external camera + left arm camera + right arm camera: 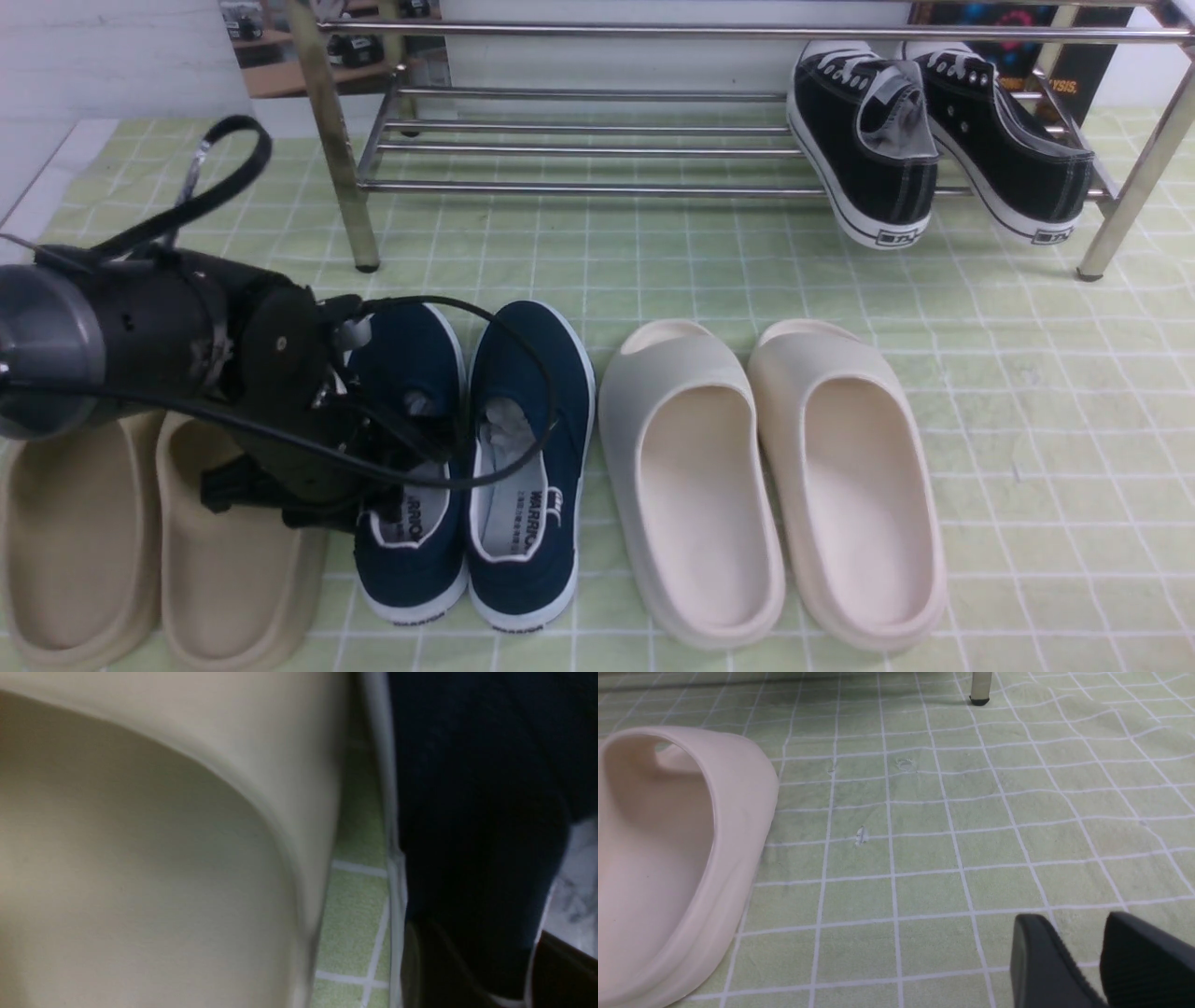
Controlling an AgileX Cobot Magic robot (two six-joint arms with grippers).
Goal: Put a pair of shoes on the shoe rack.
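Footwear in a row on a green checked mat (1046, 420), with a chrome tube shoe rack (597, 188) beyond. Just outboard of the left gripper (392, 481): a pair of tan foam slides (159, 551). Between its jaws: the heel-end side wall of the left shoe of the pair of navy canvas slip-on shoes with white soles (527, 439), one dark finger (567, 975) inside over the grey insole, the other outside. Jaws part-way apart; firm pinch or loose straddle, cannot tell. Partner shoe just inboard, touching the first. Further right, cream foam slides (775, 485). Right gripper (1085, 947) low over bare mat, jaws apart, empty. Black lace-up sneakers (934, 149) on the rack's right end.

To do well: pinch the wall fully before lifting, rise straight up clear of the tan slide, mind the black cable (523, 373) looped over the partner shoe.
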